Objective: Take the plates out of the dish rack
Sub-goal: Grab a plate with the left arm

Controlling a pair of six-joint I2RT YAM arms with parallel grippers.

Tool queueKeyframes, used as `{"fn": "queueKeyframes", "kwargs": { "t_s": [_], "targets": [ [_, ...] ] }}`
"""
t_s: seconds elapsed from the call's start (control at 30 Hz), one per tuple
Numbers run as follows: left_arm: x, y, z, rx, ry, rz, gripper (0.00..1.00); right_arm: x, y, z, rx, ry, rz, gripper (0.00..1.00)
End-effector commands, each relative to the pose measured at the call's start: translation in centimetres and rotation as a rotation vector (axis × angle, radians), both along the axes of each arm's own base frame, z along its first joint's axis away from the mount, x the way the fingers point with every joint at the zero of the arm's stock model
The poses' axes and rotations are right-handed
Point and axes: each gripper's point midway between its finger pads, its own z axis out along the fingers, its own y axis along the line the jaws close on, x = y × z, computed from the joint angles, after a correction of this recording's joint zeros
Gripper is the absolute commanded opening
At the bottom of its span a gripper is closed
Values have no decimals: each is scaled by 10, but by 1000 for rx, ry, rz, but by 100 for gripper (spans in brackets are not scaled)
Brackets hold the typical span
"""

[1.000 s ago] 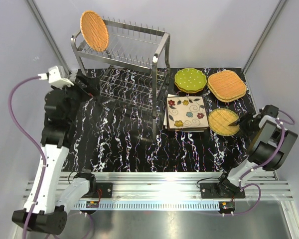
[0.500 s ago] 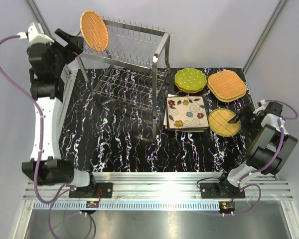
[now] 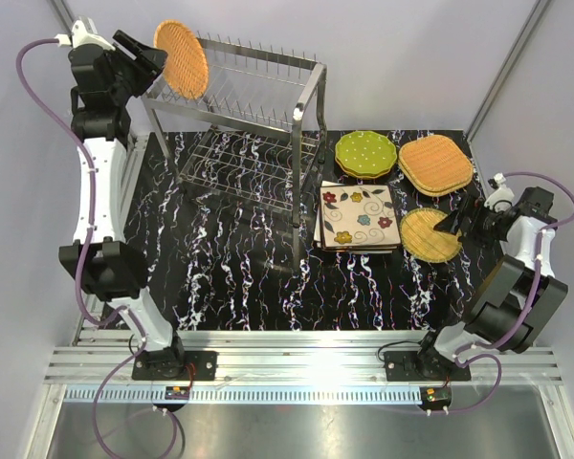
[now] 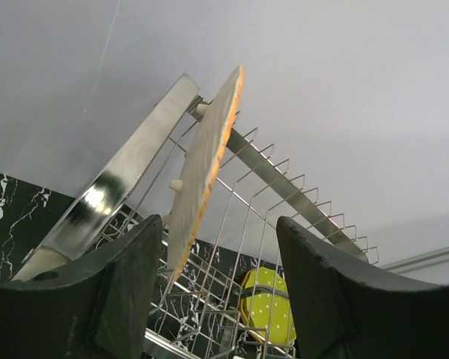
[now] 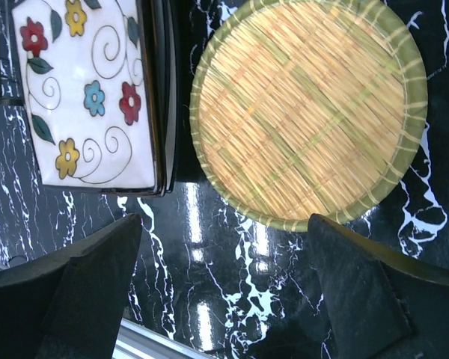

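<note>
— Where do we find the left hand (image 3: 151, 59)?

— In the upper left of the overhead view, raised to the top left end of the dish rack (image 3: 258, 105). A standing wicker plate (image 3: 180, 59) is there, on its edge between the top prongs and leaning a little.

— Is the hand closed on this plate?

— No. In the left wrist view its two fingers (image 4: 131, 288) are apart, one on each side of the lower edge of the plate (image 4: 206, 168). The finger on the right of that view is clearly free of it. The other one is just beside it, and we cannot tell if it touches.

— And the right hand (image 3: 452, 222)?

— It is at the right of the frame, wide open and holding nothing. It hangs over the black marbled surface (image 3: 230, 277), next to a round wicker plate (image 5: 308, 112) that lies flat.

— Which other plates do we see lying on the surface?

— The flower plates (image 3: 358, 216) are in a stack just to the left of the round one. Behind them, towards the top of the frame, lie the green dotted plates (image 3: 365, 153) and, to their right, the orange wicker plates (image 3: 435, 163).
</note>
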Motion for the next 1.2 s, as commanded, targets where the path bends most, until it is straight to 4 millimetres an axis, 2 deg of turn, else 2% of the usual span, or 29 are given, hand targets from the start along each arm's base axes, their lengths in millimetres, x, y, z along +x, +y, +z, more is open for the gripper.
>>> {"fn": "queueKeyframes", "kwargs": {
  "t_s": [0.0, 0.1, 0.17, 0.23, 0.37, 0.57, 0.7, 0.83, 0.9, 1.03, 1.17],
  "targets": [
    [-1, 1, 20, 16, -37, -7, 63, 8, 4, 27, 8, -95, 47, 100],
    [8, 3, 10, 40, -17, -11, 61, 11, 6, 31, 24, -110, 53, 100],
    [10, 2, 12, 67, -26, -22, 58, 13, 8, 33, 38, -122, 56, 100],
    [16, 3, 1, 87, 3, -24, 54, 14, 10, 34, 55, -129, 60, 100],
    [21, 10, -10, 173, 25, -5, 50, 14, 13, 37, 71, -140, 70, 100],
    [29, 8, -22, 299, 28, -10, 47, 16, 15, 40, 83, -154, 75, 100],
    [34, -1, -26, 373, 18, -26, 43, 18, 16, 43, 96, -170, 70, 100],
    [37, -2, -24, 444, -15, -26, 37, 19, 17, 44, 104, -174, 73, 99],
    [38, 0, -20, 468, -39, -6, 28, 18, 18, 44, 104, -174, 74, 100],
    [41, 4, -15, 528, -68, 1, 20, 18, 20, 43, 118, -174, 72, 100],
    [43, 4, -1, 568, -126, 8, 10, 18, 20, 45, 125, -180, 71, 100]
  ]
}}
